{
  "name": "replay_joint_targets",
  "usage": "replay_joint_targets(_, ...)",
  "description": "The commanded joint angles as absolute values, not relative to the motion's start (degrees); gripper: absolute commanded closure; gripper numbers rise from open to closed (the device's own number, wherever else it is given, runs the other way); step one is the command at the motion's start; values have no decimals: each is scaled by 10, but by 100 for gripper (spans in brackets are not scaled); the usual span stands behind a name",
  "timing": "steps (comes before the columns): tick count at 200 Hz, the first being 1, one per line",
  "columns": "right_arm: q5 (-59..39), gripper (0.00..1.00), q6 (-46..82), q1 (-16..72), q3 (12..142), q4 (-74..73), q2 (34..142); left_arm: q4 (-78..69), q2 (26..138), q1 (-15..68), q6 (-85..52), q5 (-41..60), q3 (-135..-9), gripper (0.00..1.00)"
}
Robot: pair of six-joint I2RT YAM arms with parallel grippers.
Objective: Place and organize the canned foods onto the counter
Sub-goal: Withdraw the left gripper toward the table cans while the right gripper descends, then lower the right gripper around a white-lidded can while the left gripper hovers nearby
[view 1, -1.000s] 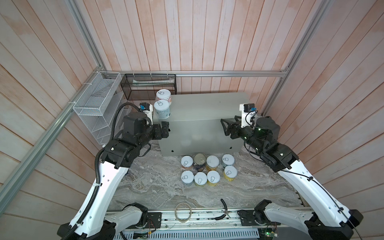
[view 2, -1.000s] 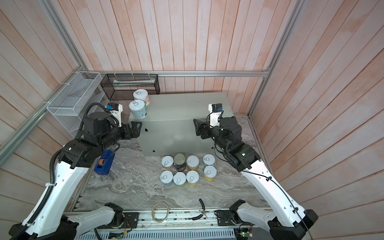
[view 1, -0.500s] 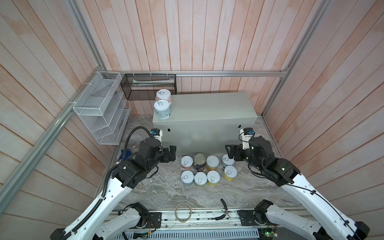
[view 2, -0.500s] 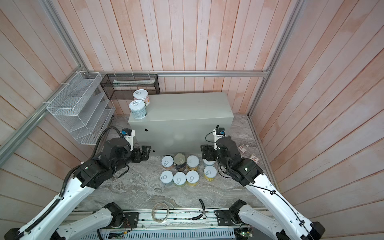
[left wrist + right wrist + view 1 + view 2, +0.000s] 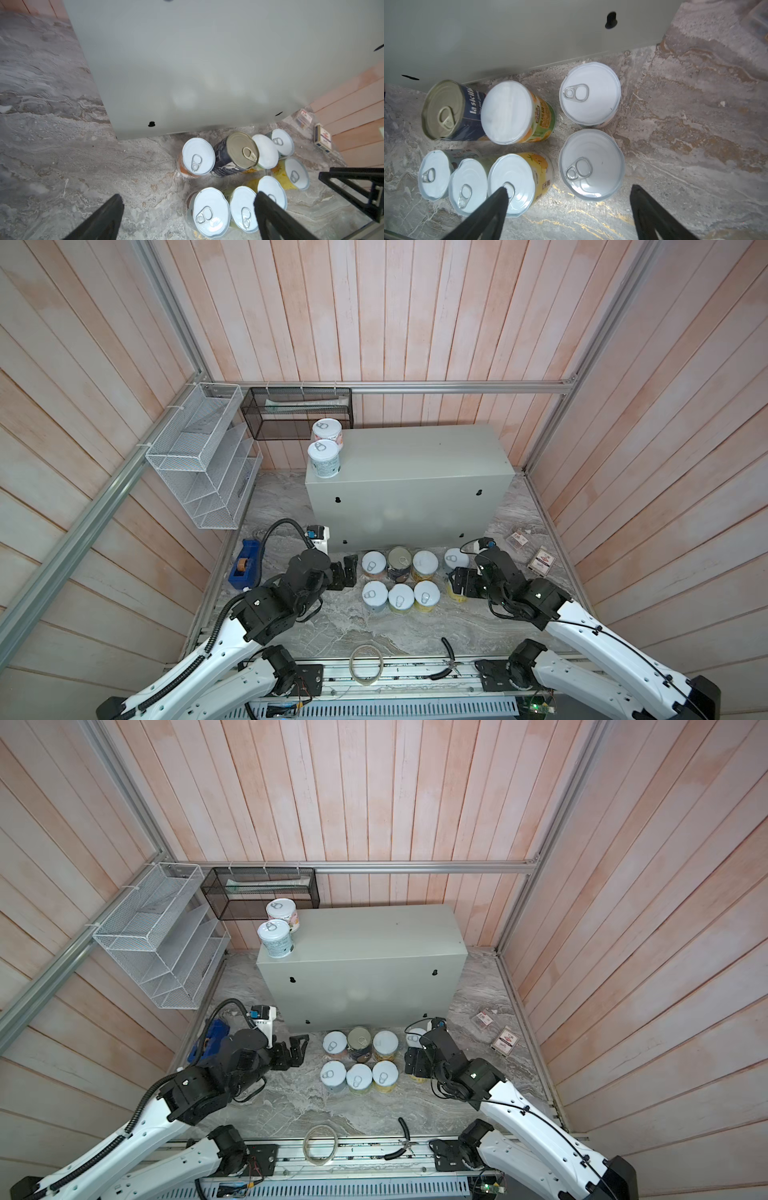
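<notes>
Though two cans (image 5: 324, 458) at edge, counter (image 5: 419, 456) roomy

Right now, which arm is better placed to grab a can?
Probably right: the right gripper, open, is centred over the end can, jaws either side; the left gripper, open, sits beside the cans.

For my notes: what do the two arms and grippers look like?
The left arm and right arm are white rounded links joined by bulky black joints. A ribbed black hose runs along the left one, a thin black cable along the right. Each wrist carries a small white camera with a blue plug. The left gripper and right gripper are black, with tapering fingers.
</notes>
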State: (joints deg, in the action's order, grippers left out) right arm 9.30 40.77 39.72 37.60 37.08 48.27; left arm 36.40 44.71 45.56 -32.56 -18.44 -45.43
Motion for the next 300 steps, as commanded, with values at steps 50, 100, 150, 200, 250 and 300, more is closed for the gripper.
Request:
replay_joint_targets(50,98,8,443,417,332,344,512,279,436,474,-376,-151,-389,0)
replay_joint_targets(100,124,11,442,417,319,310,549,264,440,475,-382,-147,-380,1)
replay_joint_targets(150,131,16,432,417,307,259,587,247,451,475,-391,-133,-365,2)
replay_joint_targets(200,136,16,431,416,299,224,633,234,466,475,-392,-125,-360,2)
replay_joint_targets(250,162,16,435,411,304,210,667,225,471,475,-392,-123,-354,2)
replay_joint_targets(300,152,17,427,403,297,182,687,226,478,475,-388,-125,-354,2)
